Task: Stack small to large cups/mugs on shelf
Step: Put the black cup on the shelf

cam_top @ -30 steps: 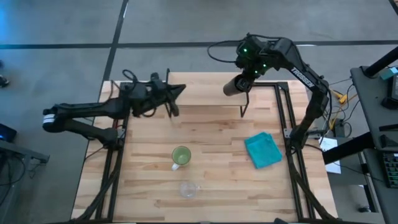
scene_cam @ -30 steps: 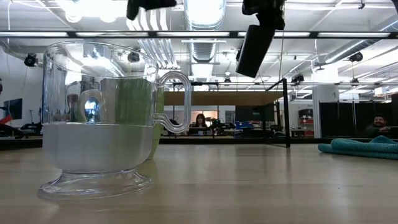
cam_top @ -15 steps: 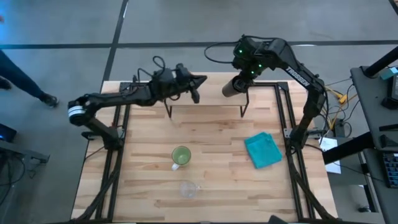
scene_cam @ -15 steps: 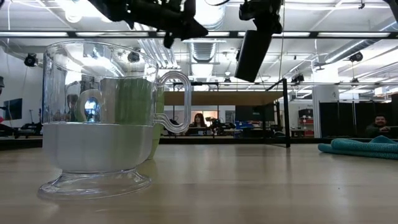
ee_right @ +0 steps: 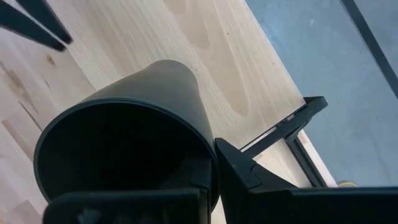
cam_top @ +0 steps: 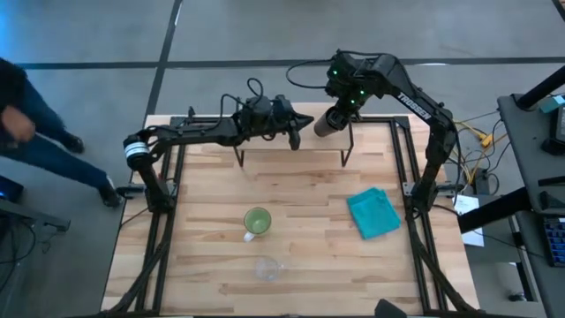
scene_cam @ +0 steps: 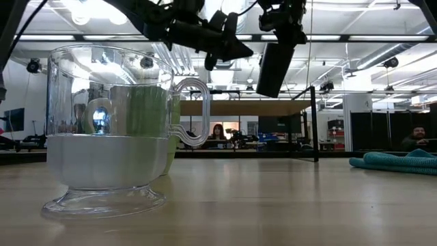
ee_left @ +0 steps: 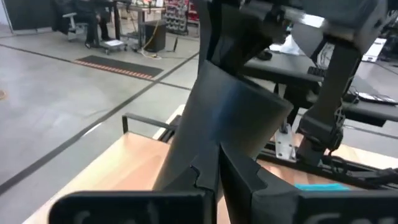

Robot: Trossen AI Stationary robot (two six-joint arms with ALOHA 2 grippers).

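My right gripper (cam_top: 344,108) is shut on the black cup (cam_top: 328,123), high above the far right part of the shelf (cam_top: 282,152). In the low view the black cup (scene_cam: 272,67) hangs tilted above the shelf board (scene_cam: 239,108). My left gripper (cam_top: 296,137), fingers shut, points at the black cup from the left and stands just short of it. The green mug (cam_top: 257,221) stands on the table, and the clear glass cup (cam_top: 267,268) stands nearer the near edge. In the low view the glass cup (scene_cam: 109,130) fills the left foreground. My right gripper holds the black cup by its rim (ee_right: 208,163), at the open end. One finger (ee_right: 242,171) lies outside the wall; the other seems to be inside the dark mouth. The fingers come from above. The cup is lifted clear and hangs tilted, its closed end (scene_cam: 266,85) lowest and toward the left.
A folded teal cloth (cam_top: 373,213) lies on the table's right part. The shelf's thin black legs (cam_top: 345,150) stand under the held cup. Black frame rails run along both table sides. A person (cam_top: 26,132) walks on the floor left of the table.
My left arm has swung from the table's far left along the far edge toward the right, and its gripper now stands beside the black cup. My right gripper has kept the cup aloft and shifted it slightly left.
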